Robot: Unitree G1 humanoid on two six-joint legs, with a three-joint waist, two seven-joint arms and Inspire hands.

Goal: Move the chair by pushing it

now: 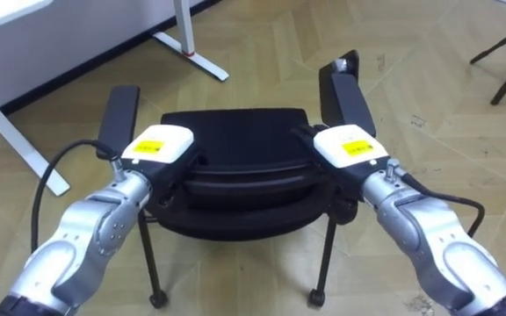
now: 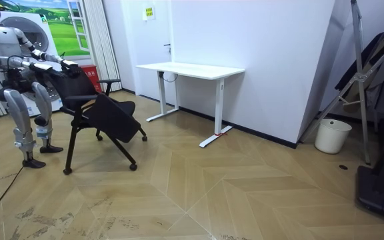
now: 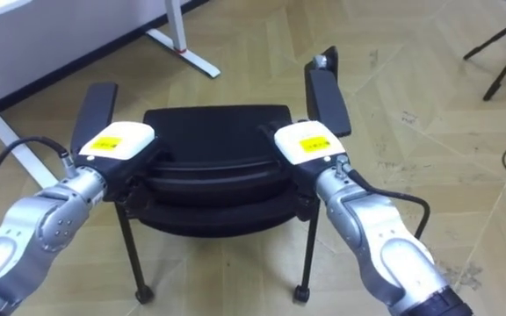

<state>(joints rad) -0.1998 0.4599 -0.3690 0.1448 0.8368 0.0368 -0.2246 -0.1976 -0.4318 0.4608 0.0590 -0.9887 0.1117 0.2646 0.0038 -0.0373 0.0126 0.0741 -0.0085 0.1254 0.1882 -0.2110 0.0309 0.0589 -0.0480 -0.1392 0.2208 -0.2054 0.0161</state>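
Robot behind black chair (image 1: 235,140), left hand (image 1: 158,146) and right hand (image 1: 350,146) both on top of backrest, can't tell fingers' state, chair on wood floor (image 1: 429,96)

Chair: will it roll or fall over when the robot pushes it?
Probably rolls: the chair has small wheels on smooth wood floor. It looks light, with thin legs. The left hand and right hand sit high on its back, so it might tip if a wheel snags.
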